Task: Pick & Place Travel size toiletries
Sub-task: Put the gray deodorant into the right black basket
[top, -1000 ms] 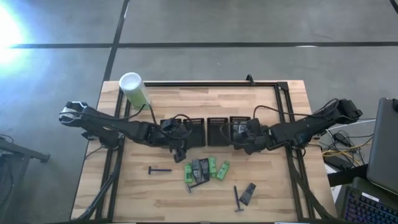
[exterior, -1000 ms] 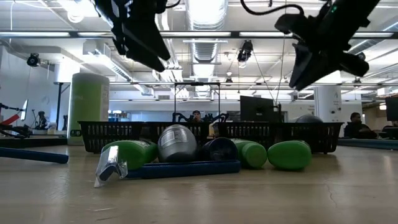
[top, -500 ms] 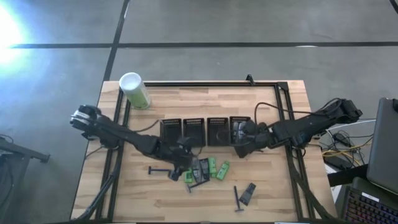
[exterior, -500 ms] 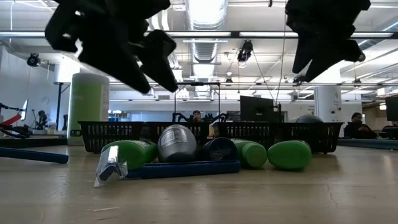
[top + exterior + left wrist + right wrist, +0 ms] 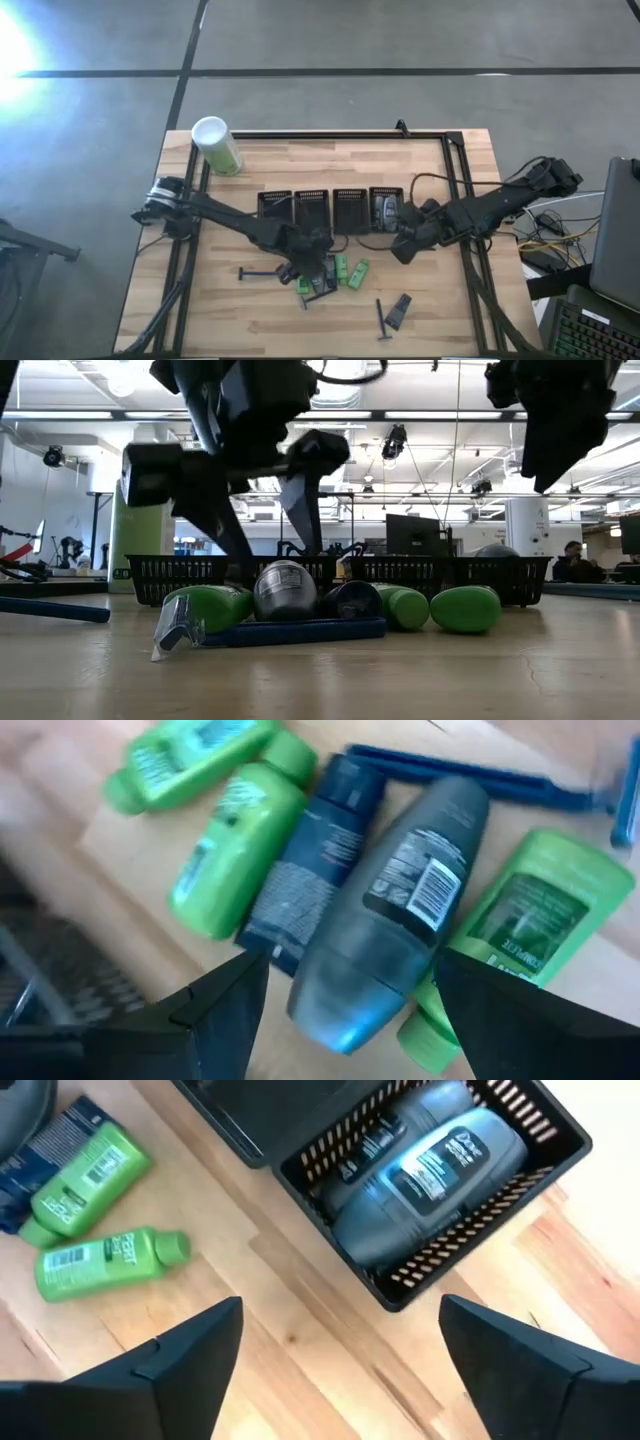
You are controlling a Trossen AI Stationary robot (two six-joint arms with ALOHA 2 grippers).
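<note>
The travel size toiletries lie in a pile near the table's middle: a grey tube (image 5: 400, 910), a dark blue tube (image 5: 320, 850) and green bottles (image 5: 235, 845) (image 5: 520, 930), with a blue razor (image 5: 460, 775) beside them. My left gripper (image 5: 303, 262) is open low over this pile, one finger on either side of the grey tube (image 5: 285, 590), clear of it. My right gripper (image 5: 400, 243) hangs open and empty just in front of the rightmost black mesh tray (image 5: 470, 1220). That tray holds grey tubes (image 5: 440, 1160).
A row of black mesh trays (image 5: 312, 208) stands across the table's middle. A tall green canister (image 5: 215, 145) stands at the far left. Razors (image 5: 256, 272) (image 5: 381, 318) and a dark packet (image 5: 401, 308) lie toward the near edge. Green bottles (image 5: 85, 1175) lie near my left gripper.
My left gripper has gone from the trays toward the near edge and down over the pile, coming to straddle the grey tube. My right gripper has opened and drawn back from the rightmost tray toward the near right.
</note>
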